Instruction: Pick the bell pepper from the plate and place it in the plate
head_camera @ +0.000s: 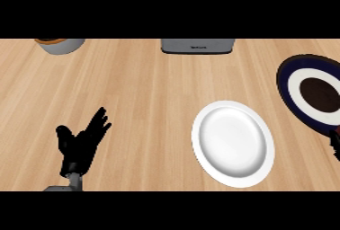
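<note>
Stretching wide across everything, pale wood-grain desk (146, 90), smooth and bare between things. Sitting right of centre, glossy white oval plate (234, 143). Running off the right edge, dark plate (312, 92) banded navy, white and brown. Resting low at left, black left hand (81, 143), fingers (100, 121) spreading straight. Peeking at far right, sliver of right hand (335, 143), fingers impossible to judge. Sitting along the far edge, grey boxy appliance (198, 45) and grey round pot (61, 45). Bell pepper showing only as a red sliver at the far right edge.
</note>
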Controlling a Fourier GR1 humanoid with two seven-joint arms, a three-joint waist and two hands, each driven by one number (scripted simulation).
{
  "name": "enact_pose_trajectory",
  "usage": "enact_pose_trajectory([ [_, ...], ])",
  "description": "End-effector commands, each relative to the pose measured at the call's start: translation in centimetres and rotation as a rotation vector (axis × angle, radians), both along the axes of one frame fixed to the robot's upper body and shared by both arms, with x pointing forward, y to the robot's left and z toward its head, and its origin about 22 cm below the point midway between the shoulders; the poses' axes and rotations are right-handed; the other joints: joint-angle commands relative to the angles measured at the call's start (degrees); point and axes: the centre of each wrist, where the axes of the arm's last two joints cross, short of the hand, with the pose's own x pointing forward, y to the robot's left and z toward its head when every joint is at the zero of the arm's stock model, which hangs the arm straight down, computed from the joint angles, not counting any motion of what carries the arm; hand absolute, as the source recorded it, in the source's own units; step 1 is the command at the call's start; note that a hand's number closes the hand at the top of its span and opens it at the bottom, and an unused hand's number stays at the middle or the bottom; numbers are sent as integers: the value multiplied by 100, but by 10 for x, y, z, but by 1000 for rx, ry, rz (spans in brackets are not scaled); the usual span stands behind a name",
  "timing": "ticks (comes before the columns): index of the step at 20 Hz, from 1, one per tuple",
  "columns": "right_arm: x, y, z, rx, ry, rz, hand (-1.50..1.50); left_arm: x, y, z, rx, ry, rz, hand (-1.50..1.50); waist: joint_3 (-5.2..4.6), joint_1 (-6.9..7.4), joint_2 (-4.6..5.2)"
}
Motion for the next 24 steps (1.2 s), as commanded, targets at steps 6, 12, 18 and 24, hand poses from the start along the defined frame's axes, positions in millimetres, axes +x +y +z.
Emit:
enact_pose_trajectory([
  [6, 70, -83, -9, 40, -40, -100, 150, 7, 1, -6, 3, 34, -16, 0, -11, 81, 55],
  [12, 114, -95, 5, 40, -31, -109, 150, 15, -12, 2, -1, 36, -26, 0, -9, 135, 73],
  [18, 97, -119, -5, -92, 307, -144, -150, 6, -22, -2, -10, 23, -71, 0, -2, 353, 164],
  [24, 122, -91, -21, -45, 341, 17, -150, 6, -25, 0, -3, 16, -79, 0, 23, 451, 183],
])
